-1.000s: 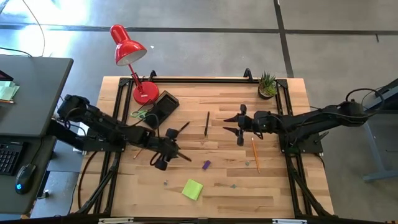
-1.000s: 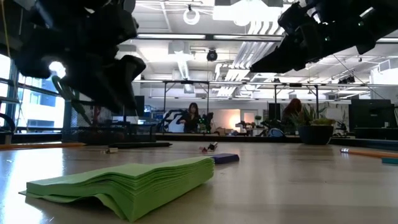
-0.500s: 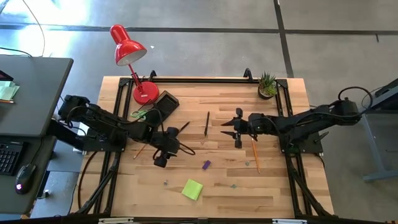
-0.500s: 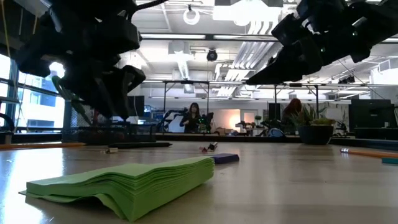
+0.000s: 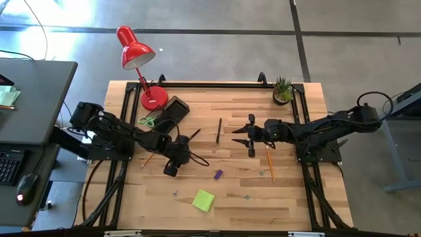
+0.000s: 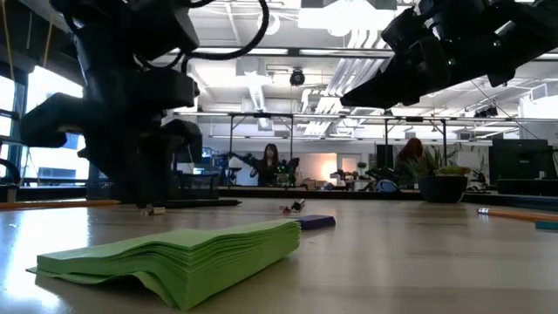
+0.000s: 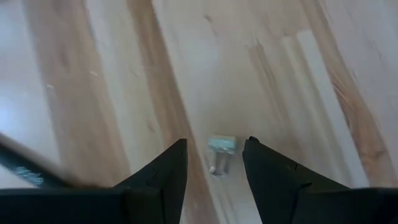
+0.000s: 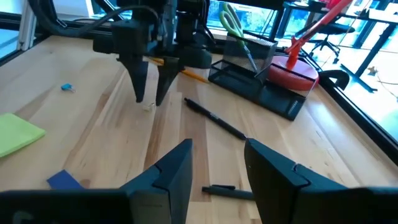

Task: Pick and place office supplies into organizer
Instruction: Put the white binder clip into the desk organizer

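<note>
Left gripper parted, pointing down at the table — fingers straddling a tiny metal clip, not clamped, right gripper parted, empty.

Open table along the near edge apart from sticky pad; left gripper and right gripper crowd the middle, lamp and organizer block the far-left corner.

A red desk lamp stands at the far left corner of the wooden desk, a small potted plant at the far right. A grey side table sits alongside.
</note>
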Tool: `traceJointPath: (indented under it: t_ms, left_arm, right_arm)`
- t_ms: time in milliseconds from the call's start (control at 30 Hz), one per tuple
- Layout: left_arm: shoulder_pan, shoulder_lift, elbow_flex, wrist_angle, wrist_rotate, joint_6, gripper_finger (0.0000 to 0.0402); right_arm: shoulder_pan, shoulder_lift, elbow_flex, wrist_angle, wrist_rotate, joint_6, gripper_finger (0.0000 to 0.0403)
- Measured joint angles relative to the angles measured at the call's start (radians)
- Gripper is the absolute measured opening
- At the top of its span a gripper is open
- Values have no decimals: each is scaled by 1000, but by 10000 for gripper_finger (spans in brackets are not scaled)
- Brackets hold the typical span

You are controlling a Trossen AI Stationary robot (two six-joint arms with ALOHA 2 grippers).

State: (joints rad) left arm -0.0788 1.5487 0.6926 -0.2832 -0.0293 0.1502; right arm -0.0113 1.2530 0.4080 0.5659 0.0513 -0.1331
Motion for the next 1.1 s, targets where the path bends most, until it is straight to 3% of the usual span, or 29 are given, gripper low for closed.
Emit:
traceJointPath:
  t_ms: [1100]
  left_arm:
    - [1,33,0,28,-1,18,142]
  right_arm:
    - [0,0,0,-9,0,-6,138]
